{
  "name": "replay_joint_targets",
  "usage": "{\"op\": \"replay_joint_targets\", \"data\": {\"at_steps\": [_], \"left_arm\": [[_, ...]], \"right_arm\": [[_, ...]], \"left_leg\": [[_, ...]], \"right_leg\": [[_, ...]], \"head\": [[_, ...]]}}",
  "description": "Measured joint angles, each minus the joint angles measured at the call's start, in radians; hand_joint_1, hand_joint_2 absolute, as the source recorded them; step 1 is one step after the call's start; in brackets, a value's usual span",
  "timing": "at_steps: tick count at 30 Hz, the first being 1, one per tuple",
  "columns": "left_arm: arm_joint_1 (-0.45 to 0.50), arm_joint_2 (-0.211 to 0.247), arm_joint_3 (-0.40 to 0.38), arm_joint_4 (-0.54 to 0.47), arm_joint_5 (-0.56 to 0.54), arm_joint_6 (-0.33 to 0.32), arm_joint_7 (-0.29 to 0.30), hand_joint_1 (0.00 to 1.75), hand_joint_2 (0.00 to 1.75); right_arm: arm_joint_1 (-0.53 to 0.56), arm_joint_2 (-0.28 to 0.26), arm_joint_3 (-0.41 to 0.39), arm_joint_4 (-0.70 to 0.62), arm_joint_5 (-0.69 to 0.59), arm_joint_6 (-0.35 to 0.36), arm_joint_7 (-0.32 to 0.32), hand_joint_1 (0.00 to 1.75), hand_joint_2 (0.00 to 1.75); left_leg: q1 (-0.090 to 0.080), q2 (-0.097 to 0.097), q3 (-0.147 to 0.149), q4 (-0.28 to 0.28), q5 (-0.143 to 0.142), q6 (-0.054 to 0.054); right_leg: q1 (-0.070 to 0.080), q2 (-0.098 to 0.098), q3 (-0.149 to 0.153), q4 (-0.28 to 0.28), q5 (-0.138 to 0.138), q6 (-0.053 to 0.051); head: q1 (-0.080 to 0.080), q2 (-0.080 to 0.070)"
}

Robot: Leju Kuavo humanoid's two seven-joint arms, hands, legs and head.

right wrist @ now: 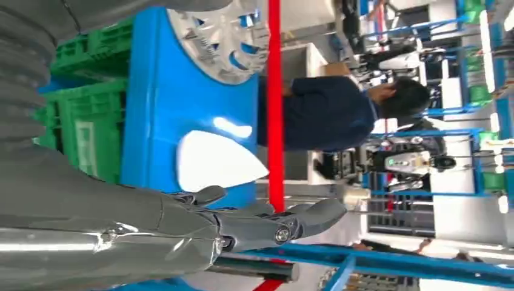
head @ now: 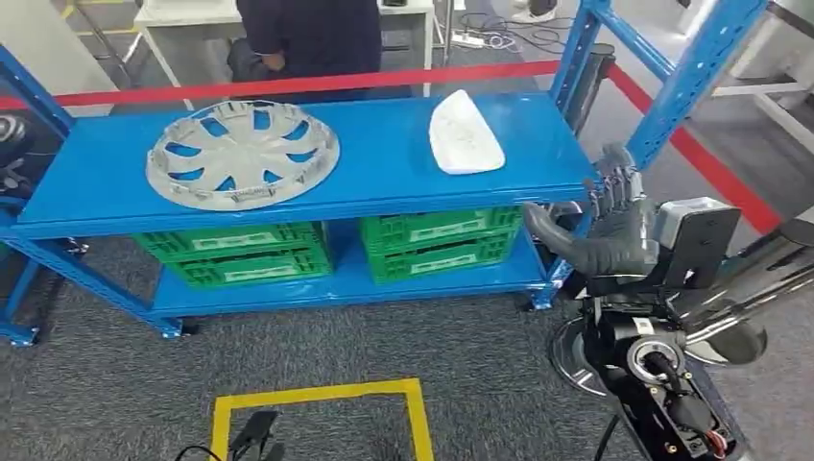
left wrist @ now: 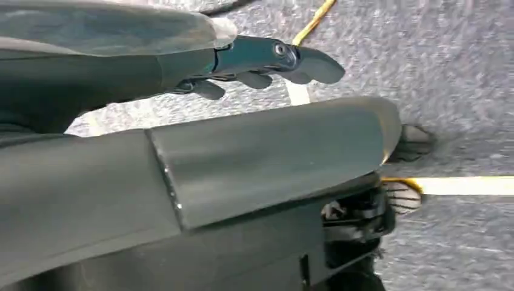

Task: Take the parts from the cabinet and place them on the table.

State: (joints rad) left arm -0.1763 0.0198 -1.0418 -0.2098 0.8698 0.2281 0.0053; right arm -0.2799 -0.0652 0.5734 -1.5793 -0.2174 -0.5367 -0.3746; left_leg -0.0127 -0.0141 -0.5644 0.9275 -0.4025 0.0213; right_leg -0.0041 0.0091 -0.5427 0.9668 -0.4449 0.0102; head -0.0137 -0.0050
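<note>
A grey spoked wheel cover point(head: 242, 154) lies on the left of the blue cabinet's top shelf point(head: 384, 173). A white curved part point(head: 464, 134) lies on the right of that shelf, also seen as the white part point(right wrist: 215, 161) in the right wrist view beside the wheel cover point(right wrist: 221, 36). My right hand point(head: 607, 223) is raised off the shelf's right end, fingers stretched out point(right wrist: 267, 221), holding nothing. My left hand point(left wrist: 267, 63) hangs low over the grey carpet, fingers loosely extended and empty.
Green crates point(head: 437, 242) fill the lower shelf. A red barrier tape point(head: 317, 84) runs behind the cabinet, and a person in dark clothes point(head: 312, 38) stands beyond it. Blue uprights point(head: 686, 86) rise at the right. A yellow floor square point(head: 322, 394) marks the carpet.
</note>
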Motion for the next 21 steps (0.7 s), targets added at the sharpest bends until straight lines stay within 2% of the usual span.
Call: {"op": "replay_joint_targets", "data": {"at_steps": [1, 2, 3, 4, 10, 16, 21], "left_arm": [[-0.002, 0.0, 0.0, 0.0, 0.0, 0.0, 0.0, 0.0, 0.0], [-0.002, 0.0, 0.0, 0.0, 0.0, 0.0, -0.001, 0.0, 0.0], [-0.002, 0.002, 0.0, 0.0, 0.002, 0.0, 0.0, 0.0, 0.0], [-0.001, 0.002, 0.0, 0.0, 0.002, 0.0, -0.001, 0.0, 0.0], [0.0, 0.003, 0.0, 0.0, 0.003, 0.0, -0.001, 0.0, 0.0], [-0.001, 0.005, 0.0, 0.0, 0.003, 0.0, -0.001, 0.0, 0.0], [-0.001, 0.005, 0.0, 0.0, 0.003, 0.0, -0.001, 0.0, 0.0]], "right_arm": [[-0.002, 0.0, 0.001, 0.001, 0.0, 0.0, 0.0, 0.0, 1.75], [-0.001, 0.0, 0.002, 0.001, 0.0, 0.001, 0.001, 0.0, 1.75], [-0.001, 0.0, 0.003, 0.001, 0.0, 0.001, 0.0, 0.0, 1.75], [-0.001, 0.0, 0.002, 0.002, 0.0, 0.001, 0.001, 0.0, 1.75], [-0.002, 0.0, 0.003, 0.002, 0.0, 0.002, 0.0, 0.0, 1.75], [-0.002, 0.0, 0.004, 0.004, -0.005, 0.005, -0.003, 0.0, 1.75], [-0.003, 0.0, 0.003, 0.006, -0.005, 0.01, -0.006, 0.0, 1.75]], "left_leg": [[-0.005, -0.002, -0.002, 0.008, -0.003, -0.005], [-0.002, -0.001, -0.003, 0.005, -0.002, -0.01], [-0.006, -0.001, -0.004, 0.011, -0.007, -0.003], [-0.005, 0.0, -0.002, 0.009, -0.005, 0.0], [-0.003, 0.0, 0.004, -0.002, -0.004, -0.004], [-0.001, 0.001, 0.006, -0.007, -0.004, -0.013], [-0.001, 0.001, 0.006, -0.007, -0.005, -0.015]], "right_leg": [[0.005, 0.0, 0.003, -0.018, -0.002, -0.001], [0.006, 0.002, 0.0, -0.014, -0.002, -0.003], [0.003, 0.003, 0.002, -0.018, 0.0, 0.003], [0.005, 0.004, 0.003, -0.018, -0.001, 0.003], [0.007, 0.005, 0.003, -0.018, -0.005, -0.006], [0.007, 0.005, 0.003, -0.018, -0.007, -0.009], [0.007, 0.005, 0.003, -0.018, -0.007, -0.01]], "head": [[0.0, 0.0], [0.0, 0.0], [-0.001, 0.0], [-0.001, 0.0], [-0.007, 0.0], [-0.007, 0.0], [-0.007, 0.0]]}}
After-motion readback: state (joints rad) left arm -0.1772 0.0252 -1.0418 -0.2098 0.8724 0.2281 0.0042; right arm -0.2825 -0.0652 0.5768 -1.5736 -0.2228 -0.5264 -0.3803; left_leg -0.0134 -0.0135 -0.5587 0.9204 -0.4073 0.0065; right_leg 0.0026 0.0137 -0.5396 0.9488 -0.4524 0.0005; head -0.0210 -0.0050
